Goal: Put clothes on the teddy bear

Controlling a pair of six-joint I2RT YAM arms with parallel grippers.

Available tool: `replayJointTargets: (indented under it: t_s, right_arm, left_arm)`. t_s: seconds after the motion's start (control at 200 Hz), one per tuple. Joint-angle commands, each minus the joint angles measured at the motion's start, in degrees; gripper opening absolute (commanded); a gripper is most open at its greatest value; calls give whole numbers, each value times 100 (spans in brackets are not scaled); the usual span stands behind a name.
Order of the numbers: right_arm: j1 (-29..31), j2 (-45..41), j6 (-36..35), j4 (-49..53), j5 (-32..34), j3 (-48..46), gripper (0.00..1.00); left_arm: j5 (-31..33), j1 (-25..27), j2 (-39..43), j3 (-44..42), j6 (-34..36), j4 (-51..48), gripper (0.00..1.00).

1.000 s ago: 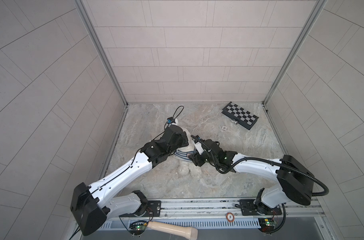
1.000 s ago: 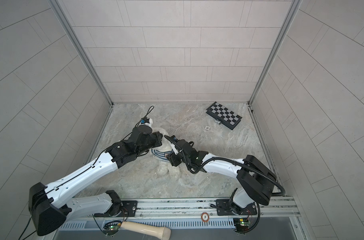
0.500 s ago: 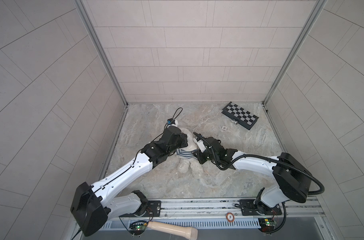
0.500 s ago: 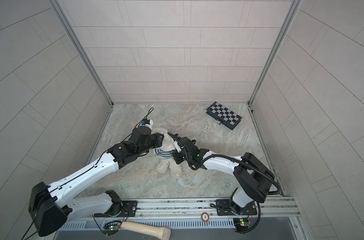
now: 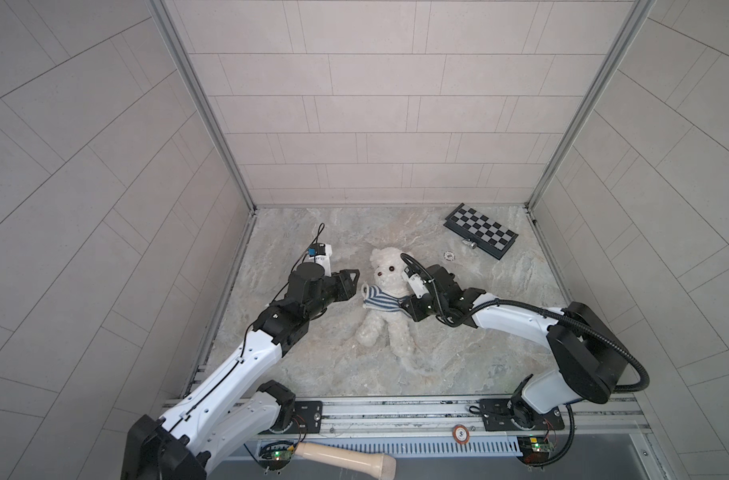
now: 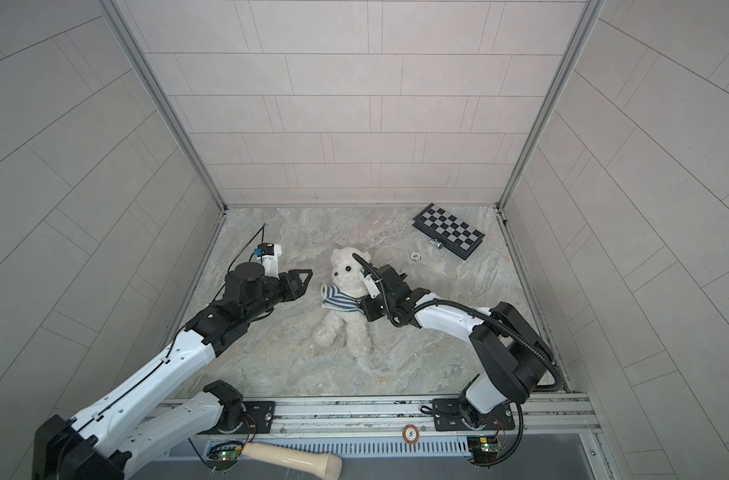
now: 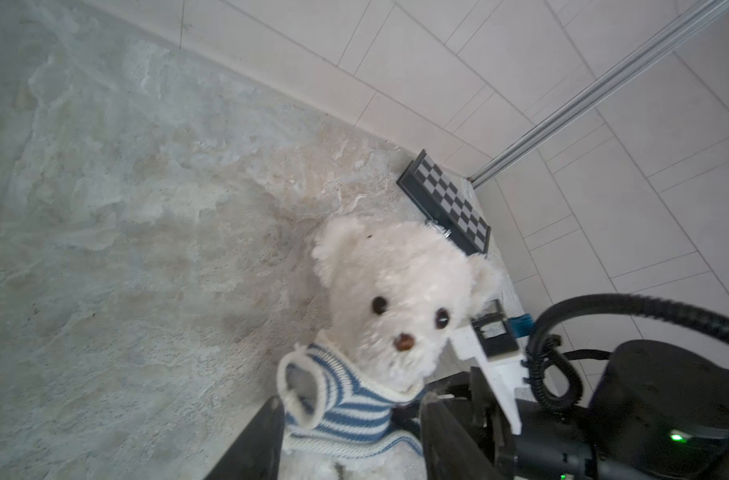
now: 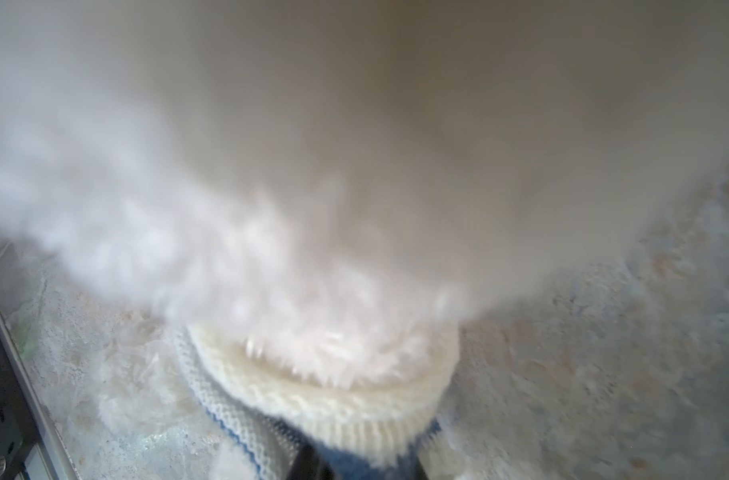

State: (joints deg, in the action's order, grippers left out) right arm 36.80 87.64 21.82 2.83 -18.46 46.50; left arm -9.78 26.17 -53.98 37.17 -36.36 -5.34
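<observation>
The cream-white teddy bear (image 5: pixel 385 266) (image 6: pixel 346 266) lies on its back mid-table, head toward the back wall. A navy-and-white striped shirt (image 5: pixel 379 299) (image 6: pixel 340 301) is bunched around its neck and upper chest. One empty sleeve opening (image 7: pixel 300 390) sticks out on the left. My left gripper (image 5: pixel 354 280) (image 6: pixel 306 276) hangs open just left of the bear, touching nothing. In the left wrist view the bear's face (image 7: pixel 396 291) shows beyond the spread fingers (image 7: pixel 267 436). My right gripper (image 5: pixel 406 305) (image 6: pixel 365 309) is shut on the shirt (image 8: pixel 313 399) at the bear's right-side shoulder, under blurred fur (image 8: pixel 271 291).
A folded chessboard (image 5: pixel 481 230) (image 6: pixel 448 230) lies at the back right, with a small round token (image 5: pixel 449 255) near it. A wooden handle (image 5: pixel 346 459) lies below the front rail. Tiled walls close in the table on three sides.
My left gripper has opened and drawn back to the left off the bear, uncovering its head. My right gripper has closed on the shirt at the shoulder.
</observation>
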Motion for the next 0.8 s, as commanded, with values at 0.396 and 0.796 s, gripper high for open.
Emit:
replayJointTargets:
  t_s: [0.396, 0.796]
  right_arm:
    - [-339, 377, -29, 486, -77, -32, 38]
    - [-484, 476, -70, 438, -84, -46, 41]
  left_arm:
    - [-1610, -53, -1856, -1018, 146, 2602, 43]
    - [-1554, 520, -2797, -582, 60, 3340, 46]
